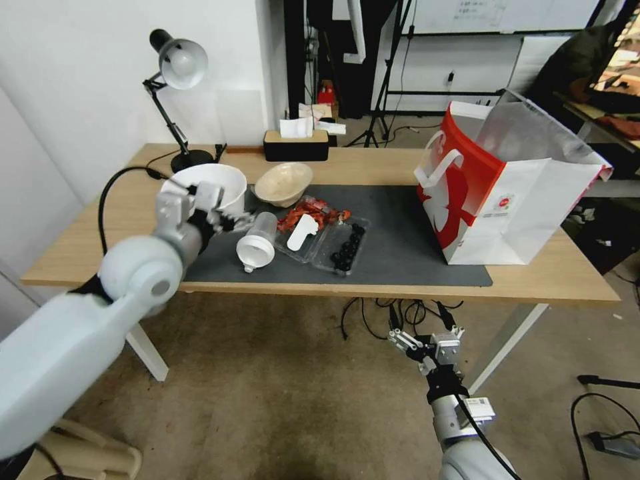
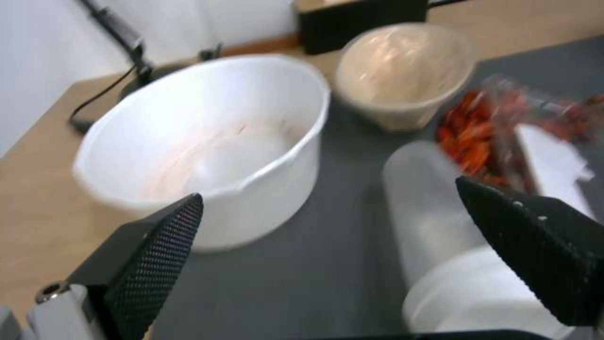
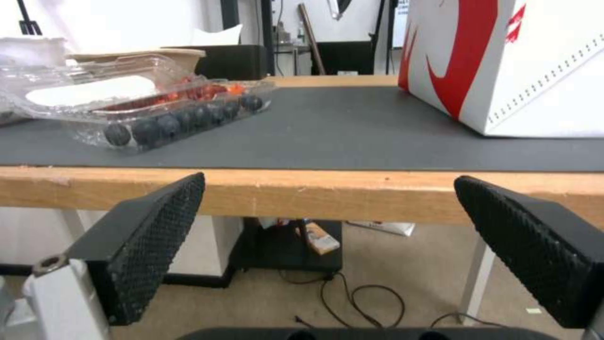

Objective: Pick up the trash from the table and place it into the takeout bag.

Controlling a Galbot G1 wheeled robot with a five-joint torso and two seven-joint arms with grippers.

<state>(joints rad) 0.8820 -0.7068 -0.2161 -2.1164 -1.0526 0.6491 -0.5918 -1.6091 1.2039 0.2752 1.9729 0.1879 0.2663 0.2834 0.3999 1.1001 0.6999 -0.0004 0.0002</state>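
The left tool (image 1: 212, 212), left of centre in the head view, hangs over the dark grey mat (image 1: 393, 227) with its two black ribbed fingers (image 2: 157, 245) spread wide and nothing between them. In its wrist view a round white plastic bowl (image 2: 207, 141) with faint red streaks inside sits beyond one finger, and a clear plastic cup (image 2: 434, 226) with a white lid lies on its side by the other. Past them sit a tan paper bowl (image 2: 403, 71) and an open clear plastic clamshell tray (image 1: 327, 233) holding red crayfish shells, a white card and dark round berries (image 1: 347, 248); the card's writing cannot be made out.

At lower centre of the head view the right tool (image 1: 417, 348) hangs below the light wood desk (image 1: 567, 273), fingers wide apart and empty.

The big white paper takeout bag (image 1: 507, 200) with a bold red pattern stands open at the right of the mat, silver lining showing; a small red round label on its side is unreadable. A black desk lamp (image 1: 175, 87) and a black tissue box (image 1: 296, 144) occupy the far edge.
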